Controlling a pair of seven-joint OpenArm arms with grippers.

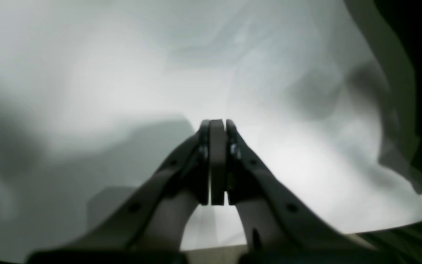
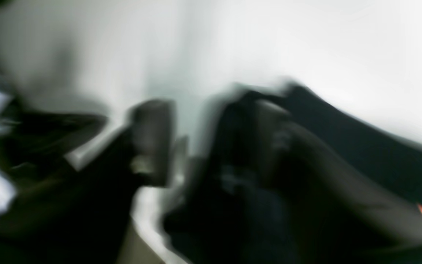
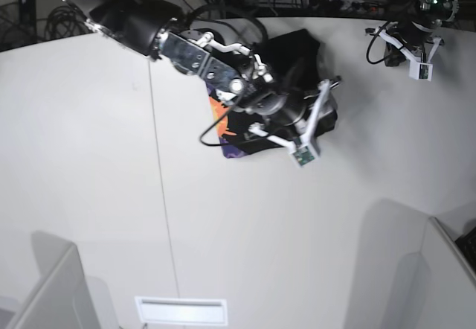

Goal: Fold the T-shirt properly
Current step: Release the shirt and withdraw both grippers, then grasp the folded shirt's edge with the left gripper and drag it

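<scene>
- Mostly, your right arm (image 3: 253, 94) is covering the T-shirt (image 3: 297, 53); its jaws are blurring, partly open.
- Your left gripper (image 1: 217, 126) is hovering over the tabletop (image 1: 104, 73), jaws closed, empty.

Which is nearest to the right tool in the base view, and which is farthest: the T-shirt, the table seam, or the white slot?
1. T-shirt, directly beneath the right tool.
2. Table seam, towards the view's left.
3. White slot, at the bottom edge.

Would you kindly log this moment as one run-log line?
T-shirt: bunched on white table, unfolded | right gripper: over shirt, partly open | left gripper: shut, empty, away from shirt
</scene>
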